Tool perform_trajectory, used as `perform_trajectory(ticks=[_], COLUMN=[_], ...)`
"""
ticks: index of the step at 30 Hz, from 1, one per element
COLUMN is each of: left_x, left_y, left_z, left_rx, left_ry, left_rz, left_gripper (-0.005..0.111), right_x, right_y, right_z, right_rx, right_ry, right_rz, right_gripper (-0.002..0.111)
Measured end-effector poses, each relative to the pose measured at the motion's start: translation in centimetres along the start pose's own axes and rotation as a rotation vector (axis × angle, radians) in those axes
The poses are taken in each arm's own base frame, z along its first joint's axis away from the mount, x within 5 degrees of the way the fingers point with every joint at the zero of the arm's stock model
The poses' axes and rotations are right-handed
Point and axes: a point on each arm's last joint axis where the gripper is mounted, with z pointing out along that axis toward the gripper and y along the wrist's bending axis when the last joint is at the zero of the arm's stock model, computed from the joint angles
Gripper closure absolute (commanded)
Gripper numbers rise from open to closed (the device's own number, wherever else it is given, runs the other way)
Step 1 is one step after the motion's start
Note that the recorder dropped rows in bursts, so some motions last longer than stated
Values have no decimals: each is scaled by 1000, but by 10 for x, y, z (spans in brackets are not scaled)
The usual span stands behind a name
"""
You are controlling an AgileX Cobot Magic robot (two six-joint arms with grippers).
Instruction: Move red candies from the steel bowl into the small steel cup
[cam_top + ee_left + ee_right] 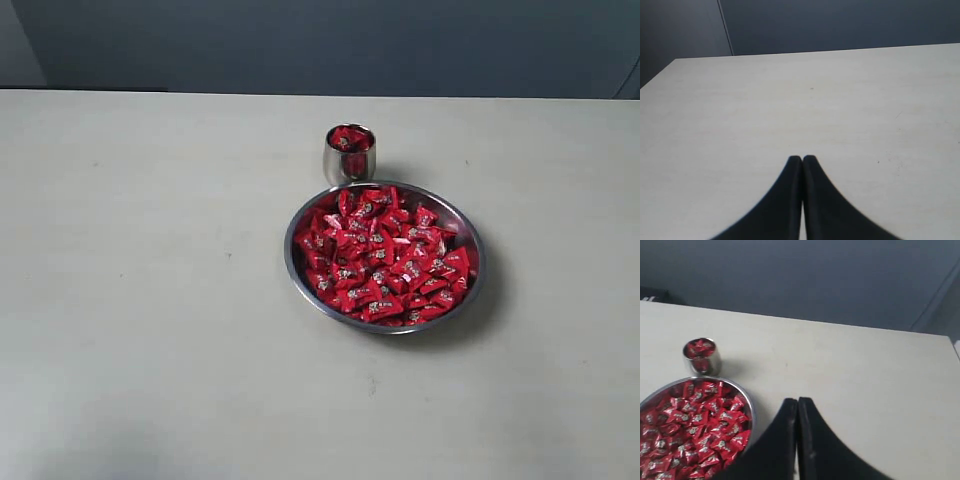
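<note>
Soft, even light falls from above on the pale cream tabletop (150,300), bright but without harsh glare, while the dark blue-grey wall (320,40) behind is dim. In the exterior view the wide, shallow, shiny steel bowl (291,262) throws a soft-edged shadow to its right and near side, and the small shiny steel cup (349,162) a fainter one. The shiny red-wrapped candies (385,255) carry tiny glints. Close to the wrist cameras, the black left gripper (802,159) and black right gripper (797,401) look blurred at their edges.
</note>
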Motion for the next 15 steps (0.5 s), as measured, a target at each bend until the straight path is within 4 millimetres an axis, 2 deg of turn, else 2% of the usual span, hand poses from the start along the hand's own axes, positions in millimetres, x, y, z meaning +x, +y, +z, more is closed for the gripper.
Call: perform_trajectory(ticks=[5, 11, 15], left_x=[0, 0, 0], left_y=[0, 0, 0], left_z=[0, 0, 0], left_rx=[0, 0, 0], left_ry=[0, 0, 0], left_rz=[0, 0, 0], left_gripper=[106, 106, 106], right_x=[29, 71, 96], right_y=[-10, -8, -5], right_z=[-12, -26, -28], right_rx=[108, 152, 154], right_ry=[-74, -207, -233], right_rz=[47, 39, 37], right_gripper=[108, 108, 108])
